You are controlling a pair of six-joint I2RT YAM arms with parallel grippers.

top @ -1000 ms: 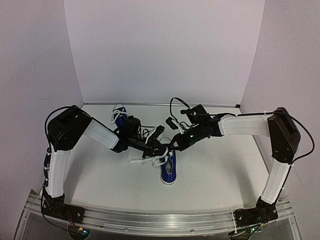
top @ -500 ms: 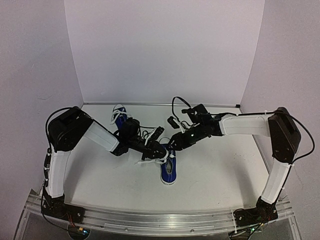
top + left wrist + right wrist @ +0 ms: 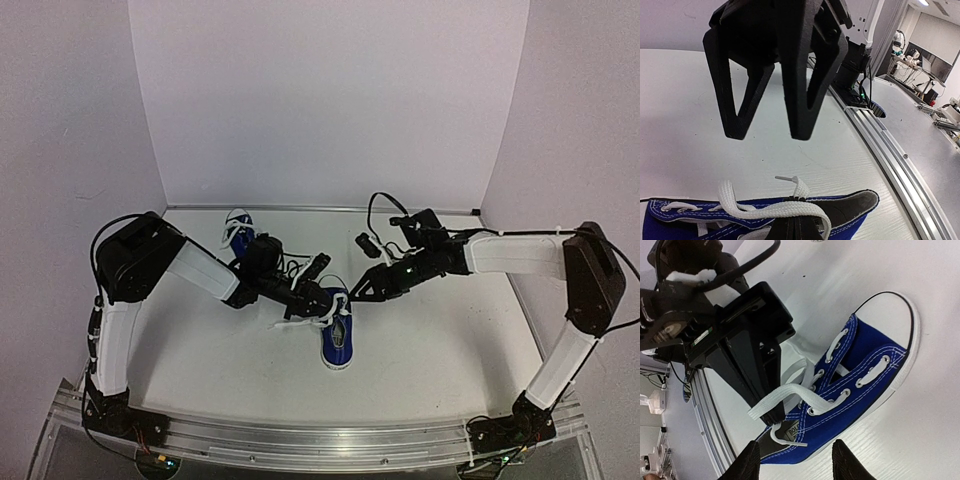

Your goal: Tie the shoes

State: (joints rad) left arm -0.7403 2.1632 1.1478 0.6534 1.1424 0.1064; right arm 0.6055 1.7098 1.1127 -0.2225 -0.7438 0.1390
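Note:
One blue shoe (image 3: 338, 342) with a white toe cap lies mid-table, toe away from me. It also shows in the left wrist view (image 3: 852, 210) and the right wrist view (image 3: 867, 370). My left gripper (image 3: 324, 303) is at the shoe's opening, shut on a white lace (image 3: 775, 210) that runs across the tongue. The right wrist view shows the same pinch on the lace (image 3: 785, 392). My right gripper (image 3: 360, 292) is open and empty, just right of the shoe, its fingertips (image 3: 747, 462) apart. The second shoe (image 3: 238, 232) lies at the back left.
White walls close the back and both sides. An aluminium rail (image 3: 330, 440) runs along the near edge. Black cables (image 3: 385, 205) loop above the right arm.
My right gripper has drawn back to the right, away from the shoe, and is open. My left gripper has shifted slightly right over the shoe, still holding the lace.

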